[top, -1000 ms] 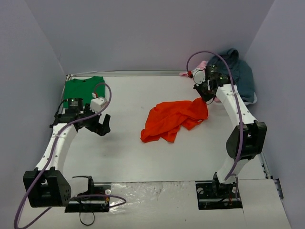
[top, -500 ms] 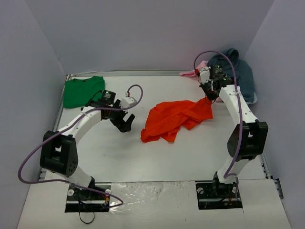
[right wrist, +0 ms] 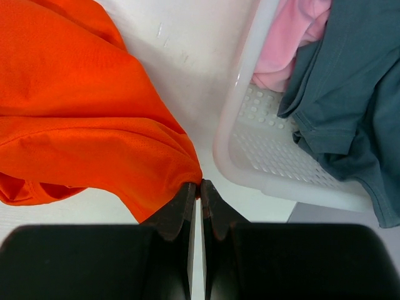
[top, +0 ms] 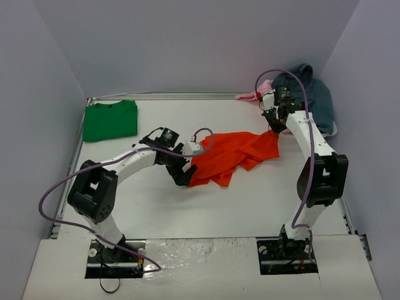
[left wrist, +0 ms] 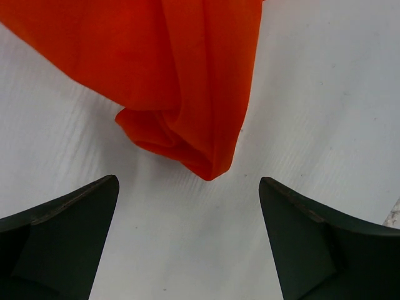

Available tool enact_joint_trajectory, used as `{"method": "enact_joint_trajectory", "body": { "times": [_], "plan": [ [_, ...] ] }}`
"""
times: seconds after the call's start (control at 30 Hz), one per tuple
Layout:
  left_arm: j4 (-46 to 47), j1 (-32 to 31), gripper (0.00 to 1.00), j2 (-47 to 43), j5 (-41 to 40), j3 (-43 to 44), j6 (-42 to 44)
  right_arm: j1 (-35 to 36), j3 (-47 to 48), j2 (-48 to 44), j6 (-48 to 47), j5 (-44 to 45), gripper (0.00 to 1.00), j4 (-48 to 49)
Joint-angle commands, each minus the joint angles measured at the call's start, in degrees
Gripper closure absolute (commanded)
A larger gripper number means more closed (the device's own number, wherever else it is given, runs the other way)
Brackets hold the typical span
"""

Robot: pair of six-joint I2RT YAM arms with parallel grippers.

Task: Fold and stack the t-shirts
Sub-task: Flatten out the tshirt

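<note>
The orange t-shirt [top: 231, 153] lies crumpled in the middle of the table. My right gripper [top: 272, 129] is shut on its far right corner [right wrist: 181, 169], holding it taut beside the basket. My left gripper [top: 183, 176] is open just off the shirt's near left corner; that corner [left wrist: 209, 164] lies between and just ahead of my spread fingers [left wrist: 69, 212], not touching them. The green t-shirt [top: 110, 120] lies folded flat at the far left corner.
A white mesh basket [right wrist: 294, 169] at the far right holds a pink cloth [right wrist: 294, 37] and a grey-blue garment [top: 312, 94]. Grey walls close in the table on three sides.
My left arm has swung from the green shirt rightwards to the orange shirt's near left corner. My right gripper has pulled its corner a little farther right.
</note>
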Motion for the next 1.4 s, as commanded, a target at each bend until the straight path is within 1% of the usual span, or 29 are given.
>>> {"method": "enact_joint_trajectory", "body": {
  "times": [0.0, 0.07, 0.1, 0.27, 0.37, 0.4, 0.47, 0.57, 0.67, 0.77, 0.83, 0.93, 1.03, 1.07, 1.17, 1.3, 1.37],
  "plan": [
    [1.69, -2.22, 0.04, 1.45, -0.93, 0.71, 1.13, -0.45, -0.24, 1.01, 0.79, 1.33, 1.0, -0.09],
    [1.77, -2.76, 0.0, 2.34, -1.11, 1.15, 1.31, -0.54, -0.24, 1.36, 0.79, 1.42, 1.0, -0.09],
    [1.69, -3.02, 0.07, 3.3, -0.76, 1.5, 1.31, -0.63, -0.33, 1.54, 0.79, 1.42, 1.0, -0.09],
    [1.34, -3.02, 0.25, 6.73, 1.09, 2.64, 1.05, -1.07, -0.68, 1.89, 0.7, 1.42, 1.0, 0.17],
    [1.42, -3.29, 0.52, 7.79, 0.48, 3.44, 1.04, -1.16, -1.03, 1.89, 0.7, 1.25, 1.0, 0.18],
    [1.42, -3.37, 0.72, 7.97, 0.3, 3.7, 1.04, -1.24, -1.03, 1.89, 0.62, 1.16, 1.0, 0.26],
    [1.6, -3.46, 0.97, 7.88, -0.83, 4.05, 0.69, -1.24, -1.29, 1.72, 0.62, 1.16, 1.0, 0.26],
    [2.3, -3.11, 0.98, 5.96, -2.5, 3.61, 0.6, -1.33, -1.47, 0.67, 0.62, 0.9, 1.0, 0.18],
    [2.39, -2.24, 0.97, 2.54, -7.07, 3.26, 1.13, -1.24, -1.56, -1.35, 0.7, 0.02, 1.0, 0.0],
    [0.55, 0.04, 0.98, -1.42, -12.34, 4.48, 2.18, -1.24, -1.64, -3.72, 0.7, -0.51, 1.0, -0.26],
    [-1.29, 1.63, 0.98, -3.71, -16.03, 5.54, 2.71, -1.16, -1.21, -4.96, 0.7, -2.97, 1.0, -1.05],
    [-1.92, 4.62, 0.98, -8.81, -22.01, 6.95, 2.54, -1.07, -0.15, -7.77, 0.62, -4.03, 1.0, -1.41],
    [-2.18, 6.03, 0.98, -13.55, -26.75, 7.92, 2.01, -1.07, 0.99, -11.28, 0.62, -4.9, 1.0, -1.58],
    [-2.01, 6.2, 0.97, -15.74, -29.64, 7.92, 1.75, -1.07, 1.86, -13.21, 0.7, -5.26, 1.0, -1.58],
    [-2.27, 6.73, 0.98, -19.52, -33.08, 8.8, 1.05, -1.16, 4.14, -16.9, 0.97, -7.01, 1.0, -1.67],
    [-4.2, 6.82, 0.98, -22.96, -33.54, 11.43, -0.18, -0.89, 8.01, -20.78, 1.93, -10.53, 1.0, -1.84],
    [-6.56, 6.82, 0.98, -23.84, -32.92, 13.89, -1.24, -0.63, 10.29, -22.62, 2.28, -11.84, 1.0, -2.11]
  ]
}}
